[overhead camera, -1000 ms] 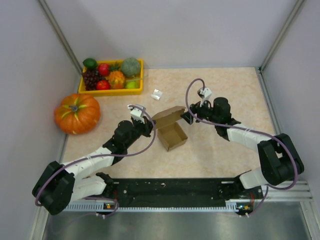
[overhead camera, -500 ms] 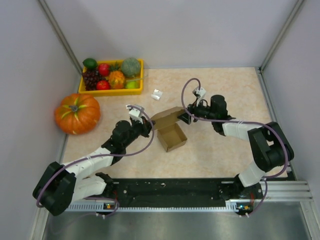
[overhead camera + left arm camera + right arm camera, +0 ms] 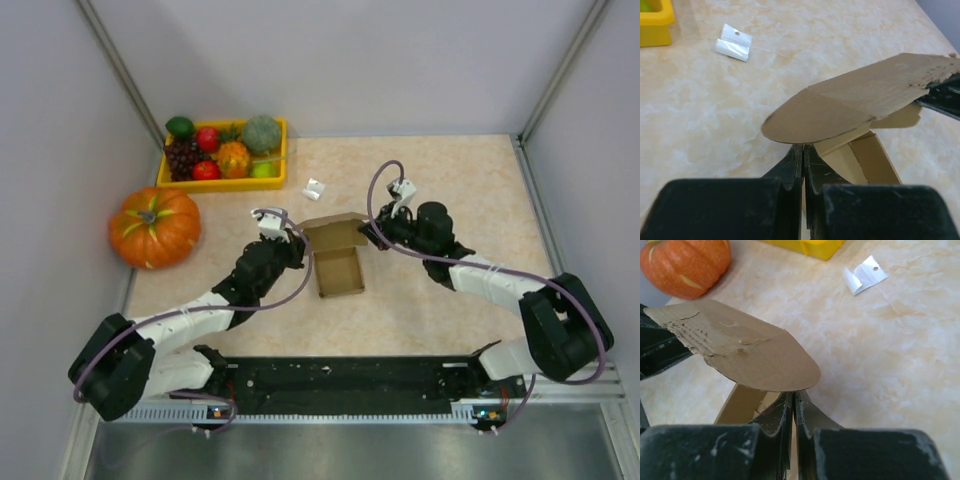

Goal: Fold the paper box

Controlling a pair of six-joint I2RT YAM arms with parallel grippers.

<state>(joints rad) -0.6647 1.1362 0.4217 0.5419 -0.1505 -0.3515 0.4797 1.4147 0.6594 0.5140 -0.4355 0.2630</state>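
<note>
The paper box (image 3: 338, 262) sits mid-worktop (image 3: 450, 190), open. Left fingers (image 3: 788, 169) and right fingers (image 3: 809, 414) each pinch a side edge of the raised lid. It is probably light, thin card that creases easily, so grip near the folds.

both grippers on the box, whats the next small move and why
Probably the right gripper should release and press the rounded lid flap down over the paper box. It and the left gripper are pinched shut on opposite side edges of the lid, the cavity is open, and the flap hangs raised above it, so closing the lid seems to be what is left.
</note>
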